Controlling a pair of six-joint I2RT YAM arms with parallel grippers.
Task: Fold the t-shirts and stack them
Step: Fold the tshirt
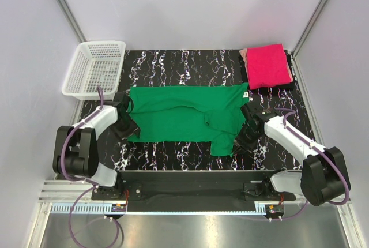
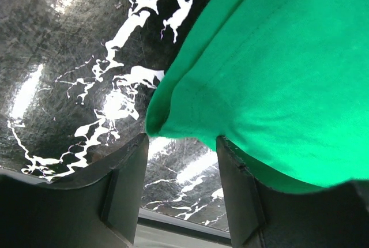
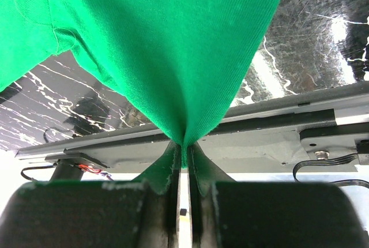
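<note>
Right gripper (image 3: 183,146) fingers are seen closest, pressed together on a bunched edge of the green shirt (image 3: 161,40). The cloth is drawn up into a taut tent from that pinch. This end is therefore judged to be held clear of the table (image 3: 323,34), so that it can be carried across in a fold.

At the opposite end, the left gripper (image 2: 181,144) is set low with its jaws spread. A rounded corner of the shirt lies just beyond the fingertips (image 2: 130,167) and is not clamped. Whether the pads are touched by it cannot be told. The gripper is judged to be lined up for a matching grip, since a fold is kept straight only when both ends are lifted together.

From above, the green shirt is seen spread across the middle of the table between the two grippers. Its right part is rumpled, and a flap reaches toward the near edge.

The pink shirt (image 1: 267,65) is laid folded at the far right corner, well apart, and is judged to be the base for the stack. The basket (image 1: 95,45) is left at the far left corner.
</note>
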